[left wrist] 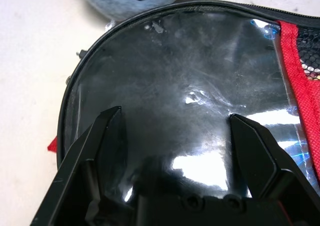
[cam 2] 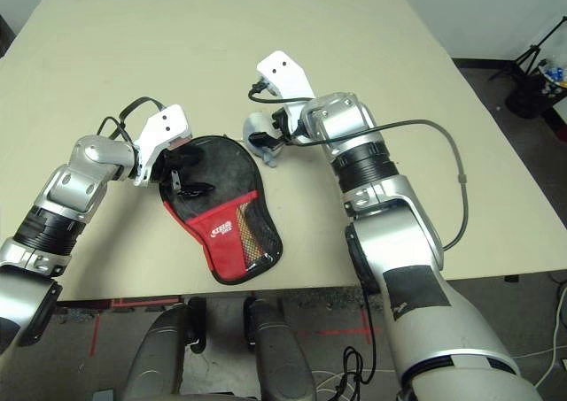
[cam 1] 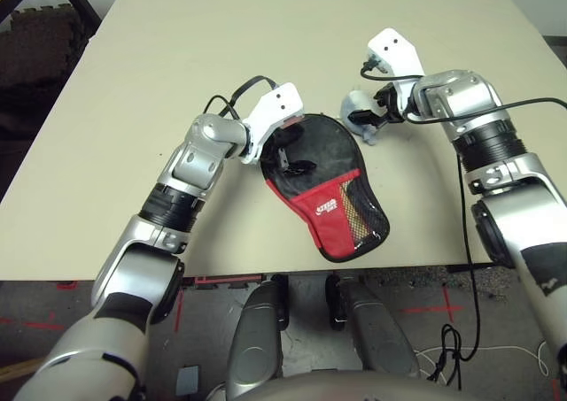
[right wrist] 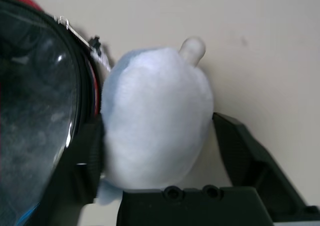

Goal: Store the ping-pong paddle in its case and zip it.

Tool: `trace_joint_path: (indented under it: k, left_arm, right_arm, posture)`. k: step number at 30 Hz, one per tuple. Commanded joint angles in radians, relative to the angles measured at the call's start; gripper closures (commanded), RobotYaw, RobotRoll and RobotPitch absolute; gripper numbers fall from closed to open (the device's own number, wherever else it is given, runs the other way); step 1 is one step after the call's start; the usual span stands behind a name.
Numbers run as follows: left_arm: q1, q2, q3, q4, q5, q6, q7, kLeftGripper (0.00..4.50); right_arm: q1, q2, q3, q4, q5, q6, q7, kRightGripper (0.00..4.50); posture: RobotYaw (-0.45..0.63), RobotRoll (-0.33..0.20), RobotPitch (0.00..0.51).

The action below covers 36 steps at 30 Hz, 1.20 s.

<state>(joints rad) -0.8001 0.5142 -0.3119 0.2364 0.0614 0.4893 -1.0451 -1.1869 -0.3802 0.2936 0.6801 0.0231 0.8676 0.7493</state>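
- My left gripper (cam 1: 285, 156) hung over the round end of the case (cam 1: 330, 184), fingers spread wide and holding nothing; the clear glossy panel lay directly beneath and between my fingertips (left wrist: 111, 122).
- The case lay flat on the table (cam 1: 177, 65), its red panel (cam 1: 332, 208) and mesh side trailing back toward my body from that hand. The round black face under the clear panel looked like the ping-pong paddle (left wrist: 165, 86) already lying inside, though I could not make out its handle for certain.
- The zipper rim (left wrist: 230, 6) ran around the far edge ahead of my left fingers. I could not tell how far it was zipped.
- Just past that rim, touching it, sat a small pale grey-white plush lump (right wrist: 155, 116).
- My right gripper (cam 1: 370, 118) straddled that lump, one finger on either side, the jaws not visibly pressed home; I judged it mid-grasp, not a firm hold.
- Risks as I judged them: my right finger next to the case could snag the zipper rim and drag the case askew; the soft lump could squirt out of a shallow pinch; my left fingers could skid on the slick panel if they pressed down to steady it.
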Motion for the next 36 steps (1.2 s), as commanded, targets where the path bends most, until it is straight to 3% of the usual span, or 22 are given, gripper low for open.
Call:
trace_joint_path:
  k: [1, 8, 12, 22, 26, 36]
  left_arm:
    - [0.051, 0.011, -0.065, 0.047, 0.047, 0.056, 0.005, 0.0]
    - [0.048, -0.001, -0.063, 0.063, 0.05, 0.08, 0.04, 0.0]
    - [0.043, -0.03, -0.042, 0.071, 0.041, 0.095, 0.083, 0.0]
    - [0.019, -0.049, -0.037, 0.093, 0.028, 0.098, 0.099, 0.0]
    - [0.017, -0.06, -0.04, 0.101, 0.022, 0.093, 0.105, 0.0]
    - [0.002, -0.08, -0.058, 0.14, 0.013, 0.092, 0.085, 0.0]
  right_arm:
    - [0.027, 0.009, 0.006, 0.017, -0.026, 0.018, -0.018, 1.47]
    - [0.053, -0.011, 0.018, -0.04, -0.044, 0.052, -0.01, 3.42]
    - [0.104, -0.105, 0.062, -0.193, -0.054, 0.096, 0.062, 4.27]
    - [0.259, -0.43, 0.166, -0.624, -0.01, 0.205, 0.3, 4.37]
    - [0.295, -0.518, 0.174, -0.719, 0.013, 0.22, 0.354, 4.38]
    - [0.331, -0.535, 0.15, -0.718, 0.009, 0.184, 0.328, 4.38]
  posture:
    - [-0.08, 0.0, 0.222]
    - [-0.07, 0.0, 0.232]
    - [-0.08, 0.0, 0.238]
    - [-0.1, 0.0, 0.239]
    - [-0.11, 0.0, 0.238]
    - [-0.13, 0.0, 0.242]
